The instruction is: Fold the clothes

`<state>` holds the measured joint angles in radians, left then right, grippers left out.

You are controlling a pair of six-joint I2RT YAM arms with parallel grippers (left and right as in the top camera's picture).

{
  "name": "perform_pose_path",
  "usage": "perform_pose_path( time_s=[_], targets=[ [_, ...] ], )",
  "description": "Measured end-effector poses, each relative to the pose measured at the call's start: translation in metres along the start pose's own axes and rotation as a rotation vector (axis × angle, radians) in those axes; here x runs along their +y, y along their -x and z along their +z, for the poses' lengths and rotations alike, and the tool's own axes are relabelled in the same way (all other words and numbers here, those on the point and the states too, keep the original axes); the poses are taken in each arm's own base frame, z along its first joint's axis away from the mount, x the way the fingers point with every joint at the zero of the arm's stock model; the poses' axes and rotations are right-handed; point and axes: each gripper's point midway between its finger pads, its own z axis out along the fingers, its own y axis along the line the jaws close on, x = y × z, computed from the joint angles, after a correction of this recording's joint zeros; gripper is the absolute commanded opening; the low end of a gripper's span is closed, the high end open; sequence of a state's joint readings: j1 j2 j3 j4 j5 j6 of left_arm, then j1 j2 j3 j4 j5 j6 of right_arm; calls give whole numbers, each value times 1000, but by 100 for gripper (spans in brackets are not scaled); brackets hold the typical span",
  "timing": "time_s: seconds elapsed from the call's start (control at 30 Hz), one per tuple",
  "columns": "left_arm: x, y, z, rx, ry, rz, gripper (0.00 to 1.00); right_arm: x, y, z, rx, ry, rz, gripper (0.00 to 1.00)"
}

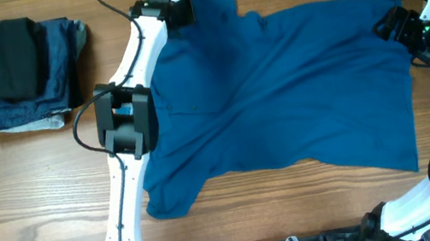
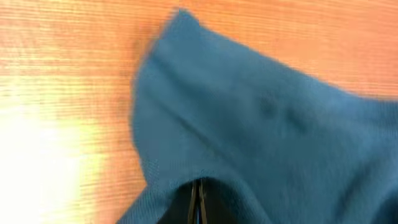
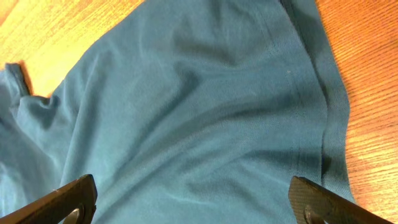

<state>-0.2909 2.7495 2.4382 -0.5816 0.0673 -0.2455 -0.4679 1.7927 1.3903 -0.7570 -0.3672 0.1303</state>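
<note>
At the near edge of the wooden table point(image 1: 23, 220) stood the bases of both arms. Just beyond them began the blue polo shirt point(image 1: 281, 101), which lay spread and wrinkled over the middle and right part of the table, with one corner reaching toward the near side on the left. The left arm point(image 1: 124, 204) stretched across the left part of the shirt toward the far side. Farther, at the right border of the cloth, the right gripper point(image 3: 193, 208) hung over the shirt with its two fingers point(image 3: 62, 202) spread wide apart; a stitched hem ran beside it, next to bare wood. At the far edge of the shirt the left gripper point(image 2: 199, 196) had its fingers pressed together on a small fold of the blue cloth, which rose around the tips. In the far left corner, well apart from the shirt, lay a stack of folded clothes point(image 1: 58, 59) with a black piece point(image 1: 2, 59) on top.
</note>
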Motion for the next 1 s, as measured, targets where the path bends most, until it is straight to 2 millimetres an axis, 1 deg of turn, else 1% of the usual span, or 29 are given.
perform_pose_path(
  time_s=[0.07, 0.1, 0.13, 0.17, 0.2, 0.27, 0.3, 0.33, 0.37, 0.4, 0.43, 0.47, 0.5, 0.53, 0.57, 0.63, 0.67, 0.7, 0.77, 0.8, 0.83, 0.87, 0.9, 0.93, 0.97, 1.0],
  targets=[
    [6, 15, 8, -74, -5, -4, 4, 0, 0, 0, 0, 0, 0, 100],
    [12, 24, 12, -113, -9, -11, 7, 0, 0, 0, 0, 0, 0, 99],
    [22, 30, 12, -137, -6, -21, 19, 0, 0, 0, 0, 0, 0, 100],
    [28, 34, 12, -143, -14, -25, 25, 0, 0, 0, 0, 0, 0, 100],
    [37, 40, 9, -148, -24, -33, 28, 0, 0, 0, 1, 0, 0, 100],
    [61, 52, 2, -157, -28, -53, 32, 0, 0, 0, 0, 0, 0, 100],
    [75, 62, -5, -174, -33, -67, 37, 0, 0, 0, 1, 0, 0, 100],
    [83, 69, -12, -183, -31, -78, 39, 0, 0, 0, 0, 0, 0, 99],
    [84, 75, -25, -180, -31, -83, 41, 0, 0, 0, 1, 0, 0, 100],
    [80, 85, -41, -192, -36, -81, 45, 0, 0, 0, 1, 0, 0, 99],
    [75, 88, -54, -181, -35, -81, 57, 0, 0, 0, 0, 0, 0, 100],
    [56, 105, -104, -185, -42, -73, 67, 0, 0, 0, 0, 0, 0, 100],
    [45, 118, -138, -205, -47, -68, 75, 0, 0, 0, 1, 0, 0, 100],
    [37, 114, -173, -166, -40, -69, 80, 0, 0, 0, 0, 0, 0, 99],
    [29, 118, -216, -167, -40, -67, 80, 0, 0, 0, -2, 0, -1, 100],
    [24, 122, -286, -184, -30, -76, 80, 0, 0, 0, 0, 0, 0, 100],
    [24, 120, -297, -181, -27, -78, 80, 0, 0, 0, 0, 0, 0, 100],
    [27, 111, -302, -145, -16, -88, 80, 0, 0, 0, 0, 0, 0, 100],
    [35, 83, -295, -30, 14, -109, 83, 0, 0, 0, 0, 0, 0, 100],
    [38, 73, -291, 13, 24, -117, 85, 0, 1, 0, -3, 0, -1, 100],
    [40, 67, -291, 36, 31, -123, 85, 0, 3, 0, -10, 1, -4, 100],
    [44, 61, -291, 60, 40, -131, 86, 1, 8, 0, -31, 3, -12, 87],
    [47, 58, -292, 73, 46, -138, 86, 0, 2, 0, -9, 0, -4, 55],
    [52, 56, -293, 85, 54, -147, 87, -3, -8, -1, 34, -17, 6, 8],
    [56, 54, -294, 93, 60, -154, 87, -9, -20, -1, 77, -48, 17, 4],
    [61, 52, -295, 99, 70, -163, 88, -19, -32, -3, 125, -107, 44, 4]
  ],
)
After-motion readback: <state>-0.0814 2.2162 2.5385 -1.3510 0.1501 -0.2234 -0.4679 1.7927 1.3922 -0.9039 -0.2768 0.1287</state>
